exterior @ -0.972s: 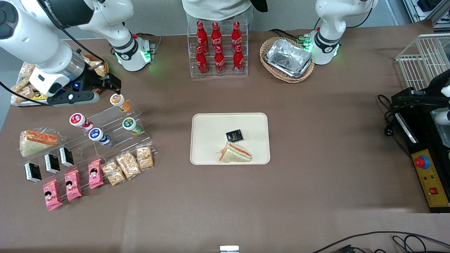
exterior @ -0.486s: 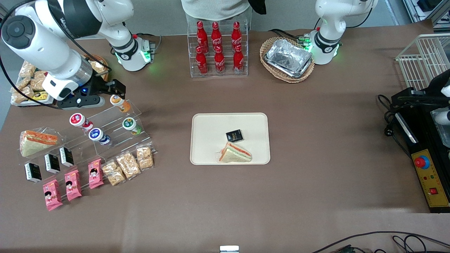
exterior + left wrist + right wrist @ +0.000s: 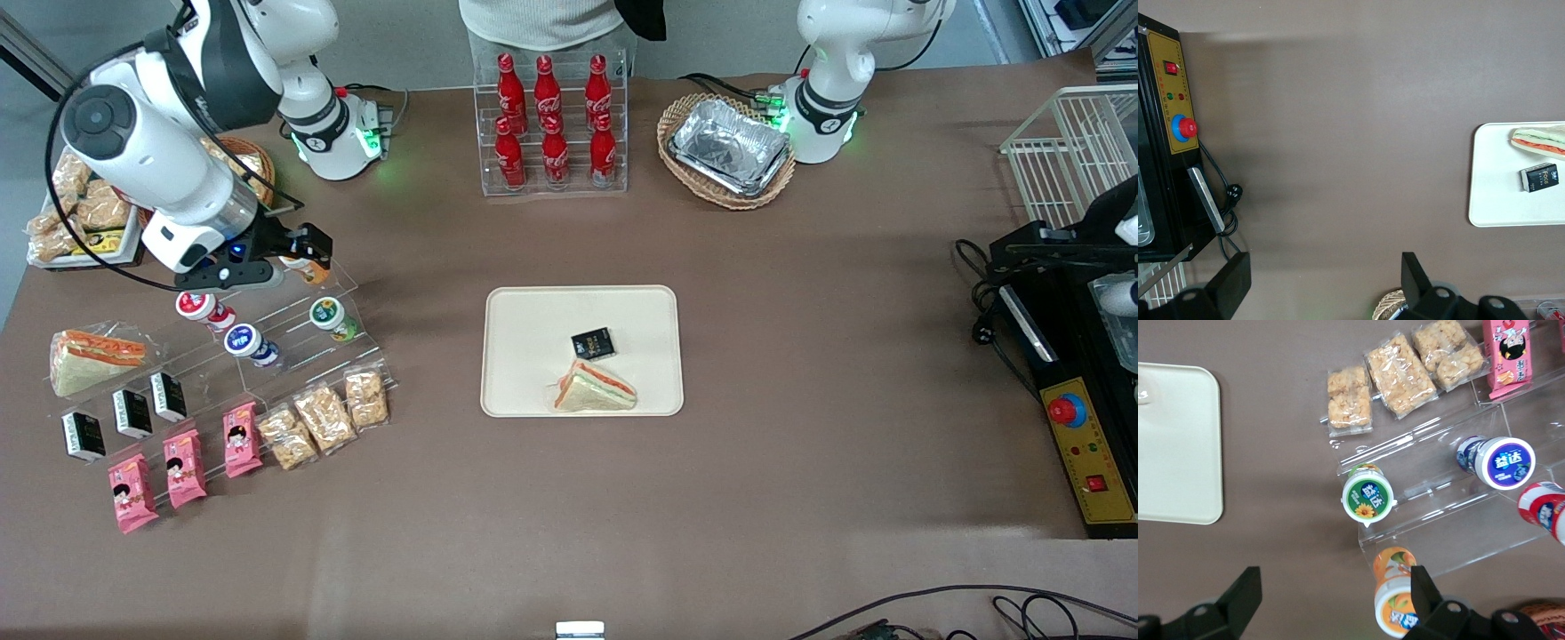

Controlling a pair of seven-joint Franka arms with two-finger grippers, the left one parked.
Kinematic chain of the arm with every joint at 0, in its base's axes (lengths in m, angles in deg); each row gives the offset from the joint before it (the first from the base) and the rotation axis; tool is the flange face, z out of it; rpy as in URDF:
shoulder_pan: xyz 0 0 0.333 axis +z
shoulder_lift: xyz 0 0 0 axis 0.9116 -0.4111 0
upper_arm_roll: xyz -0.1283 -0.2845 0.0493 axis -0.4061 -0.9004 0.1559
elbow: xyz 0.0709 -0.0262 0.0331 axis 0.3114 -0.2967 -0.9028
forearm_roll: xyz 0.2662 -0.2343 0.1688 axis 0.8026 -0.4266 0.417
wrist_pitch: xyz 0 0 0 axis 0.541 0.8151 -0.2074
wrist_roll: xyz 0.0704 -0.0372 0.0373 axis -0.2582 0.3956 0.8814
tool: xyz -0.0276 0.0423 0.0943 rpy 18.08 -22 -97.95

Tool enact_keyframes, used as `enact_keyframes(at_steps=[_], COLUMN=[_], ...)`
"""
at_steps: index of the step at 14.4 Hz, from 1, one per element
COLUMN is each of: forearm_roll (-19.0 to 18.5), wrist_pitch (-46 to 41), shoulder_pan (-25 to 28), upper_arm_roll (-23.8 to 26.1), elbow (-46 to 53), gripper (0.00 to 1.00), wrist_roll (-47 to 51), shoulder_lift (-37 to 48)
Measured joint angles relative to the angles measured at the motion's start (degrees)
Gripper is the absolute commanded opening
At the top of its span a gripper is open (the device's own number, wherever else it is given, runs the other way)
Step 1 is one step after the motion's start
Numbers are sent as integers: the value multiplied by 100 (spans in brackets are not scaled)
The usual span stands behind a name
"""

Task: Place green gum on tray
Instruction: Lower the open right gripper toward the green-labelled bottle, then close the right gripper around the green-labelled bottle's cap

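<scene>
The gripper [image 3: 307, 253], jaws wide and empty, is held above the orange can [image 3: 1395, 600]; the green gum [image 3: 329, 315], upper left, must next be approached, then carried to the tray [image 3: 524, 311].

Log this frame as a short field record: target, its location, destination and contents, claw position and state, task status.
target: green gum, lying lid-forward on the clear stepped rack
neighbours on rack: orange-lidded canister one step higher, blue-lidded canister and red-lidded canister toward the working arm's end
destination: tray
tray contents: sandwich, small black packet
claw: above the orange-lidded canister, open, holding nothing
status: green gum not yet grasped, not on tray
</scene>
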Motion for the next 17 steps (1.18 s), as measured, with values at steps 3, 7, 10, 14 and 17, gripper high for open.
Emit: enact_keyframes(at_steps=[3, 7, 10, 14, 17], forearm_roll=[-1, -6, -7, -8, -8], wrist_pitch=[367, 795, 1224, 1768, 2095], shoulder_pan=[-4, -132, -252, -273, -273], upper_arm_roll=[-7, -23, -30, -32, -30], elbow=[-286, -552, -836, -1049, -1059], gripper=[99, 99, 99, 99, 99], wrist_roll=[0, -7, -11, -12, -12], shoulder_lift=[1, -13, -36, -253, -552])
